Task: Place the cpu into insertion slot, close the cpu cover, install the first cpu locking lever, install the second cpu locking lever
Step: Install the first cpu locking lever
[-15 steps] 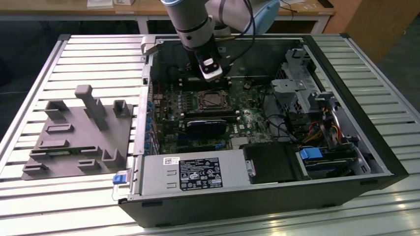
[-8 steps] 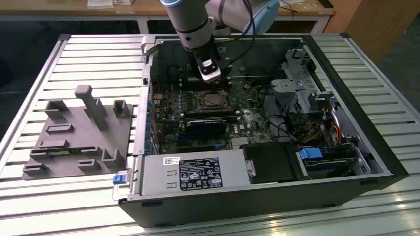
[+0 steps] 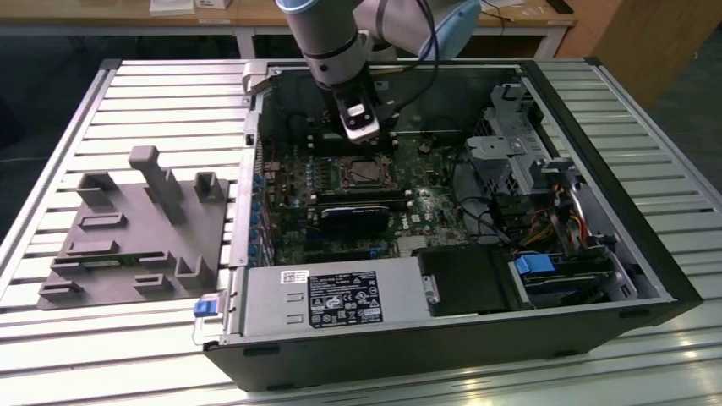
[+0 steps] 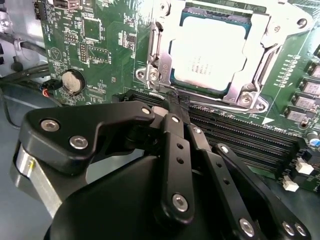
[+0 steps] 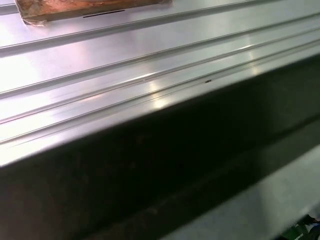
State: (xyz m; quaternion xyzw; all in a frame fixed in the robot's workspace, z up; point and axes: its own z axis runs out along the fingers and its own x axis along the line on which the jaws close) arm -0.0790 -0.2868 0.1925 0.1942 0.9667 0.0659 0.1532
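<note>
- Case (image 3: 451, 342) holds the motherboard (image 4: 100, 40), with the cpu (image 4: 210, 50) seated in the insertion slot (image 3: 363, 173) and the cpu cover (image 4: 261, 42) lying flat over it.
- At the insertion slot's edge, the gripper (image 4: 177, 102) has its 2 fingers (image 4: 172, 137) pressed together.
- Second wrist view shows a coin cell (image 4: 72, 81) near the insertion slot; first wrist view shows the ribbed table (image 5: 125, 65).
</note>
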